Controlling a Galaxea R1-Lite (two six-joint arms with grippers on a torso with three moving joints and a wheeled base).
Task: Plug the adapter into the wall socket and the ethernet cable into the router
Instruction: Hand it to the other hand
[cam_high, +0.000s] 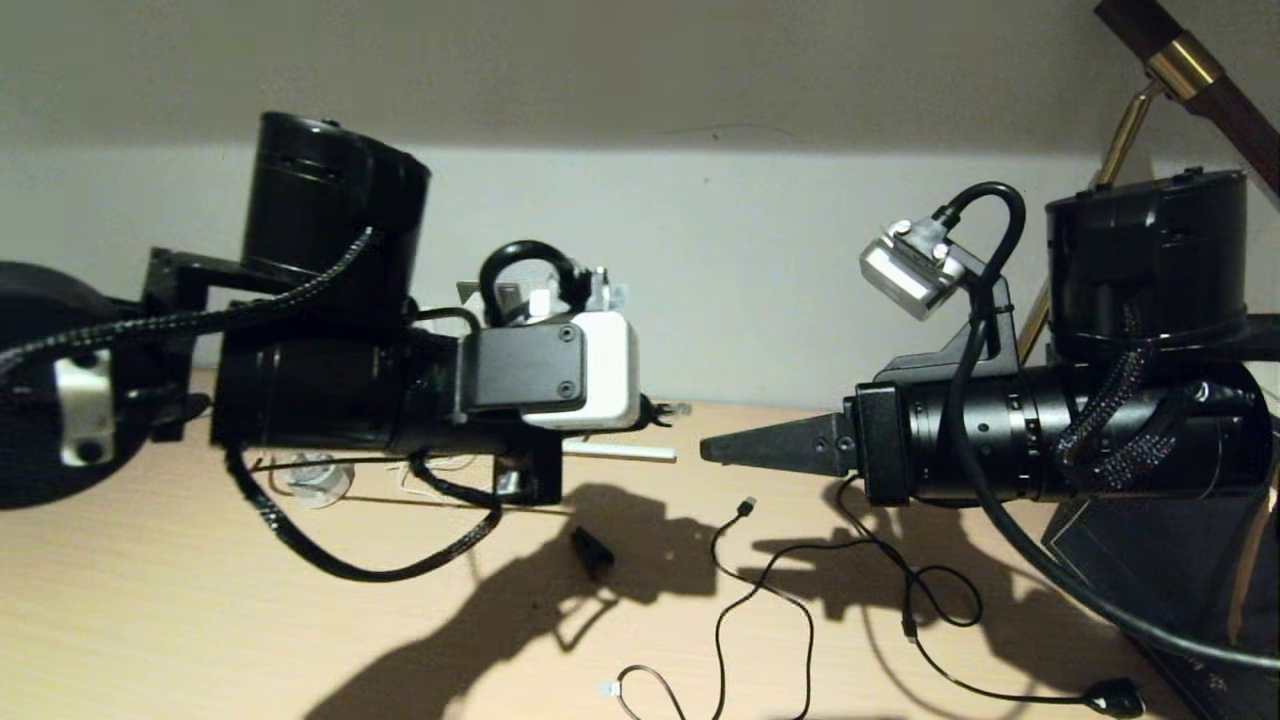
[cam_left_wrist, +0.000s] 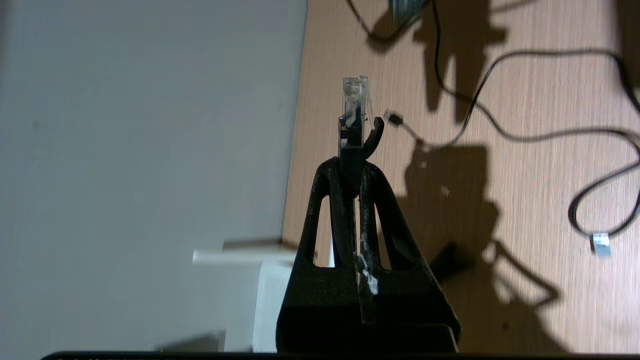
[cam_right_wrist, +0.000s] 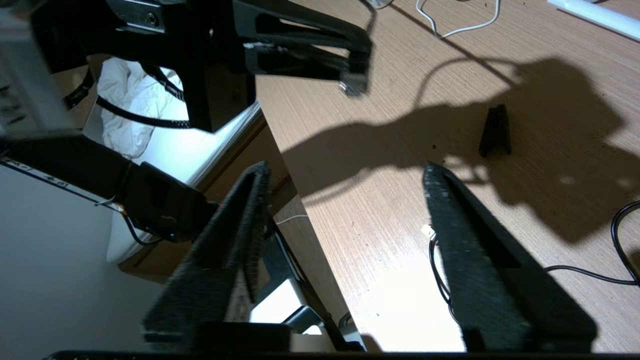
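Judging from the head view, neither plug is seated. The left gripper (cam_high: 660, 410) is held level above the desk (cam_high: 150, 620), with the clear tip of the ethernet cable (cam_high: 672, 409) poking from its closed fingers. A white antenna (cam_high: 620, 452), taken to belong to the router, is seen just below; the router's body is hidden behind the arm. The right gripper (cam_high: 712, 450) is pointed toward the left one, a short gap between them, nothing in it. A thin black cable (cam_high: 760, 590) lies loose on the desk.

In the left wrist view, the connector (cam_left_wrist: 355, 97) is seen pinched between the shut fingers (cam_left_wrist: 350, 200), clear end outward.

In the right wrist view, the right gripper's fingers (cam_right_wrist: 465, 225) are spread wide and empty, and the left gripper (cam_right_wrist: 352, 82) is seen ahead.

The adapter and wall socket cannot be made out in any view, so that half cannot be judged; the router insertion remains to be done.
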